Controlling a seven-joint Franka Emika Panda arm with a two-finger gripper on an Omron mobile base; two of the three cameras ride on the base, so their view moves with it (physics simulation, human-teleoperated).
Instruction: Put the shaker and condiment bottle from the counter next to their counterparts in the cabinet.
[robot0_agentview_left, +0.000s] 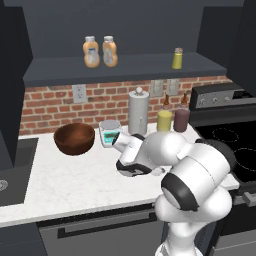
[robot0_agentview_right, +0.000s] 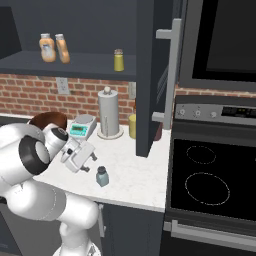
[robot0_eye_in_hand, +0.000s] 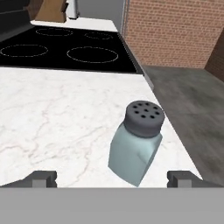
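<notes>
The shaker (robot0_agentview_right: 102, 176) stands upright on the counter (robot0_agentview_right: 135, 180), close to its front edge and not far from the end that meets the stove (robot0_agentview_right: 210, 185). From the hand view it is a pale teal block with a dark perforated cap (robot0_eye_in_hand: 143, 118), sitting between the two fingertips (robot0_eye_in_hand: 41, 178) with clear space on either side. The gripper (robot0_eye_in_hand: 112, 179) is spread wide and holds nothing; it hangs just beside the shaker, low over the stone, not touching it.

Up in the cabinet (robot0_agentview_left: 125, 70), two orange-tan bottles (robot0_agentview_left: 100, 51) stand close together toward the left of the shelf, both with pale caps. I cannot tell which of them came from the counter. The slim yellow-green shaker (robot0_agentview_left: 177, 58) stands alone well to their right, near the shelf's right end.

Along the back edge of the counter, by the brick wall, there is a brown wooden bowl (robot0_agentview_left: 74, 138), a small kitchen scale (robot0_agentview_right: 82, 126), a paper towel holder (robot0_agentview_left: 138, 112), a yellow canister (robot0_agentview_left: 164, 120) and a dark reddish one (robot0_agentview_left: 181, 120). An open cabinet door (robot0_agentview_right: 150, 75) hangs over the counter's right end.
</notes>
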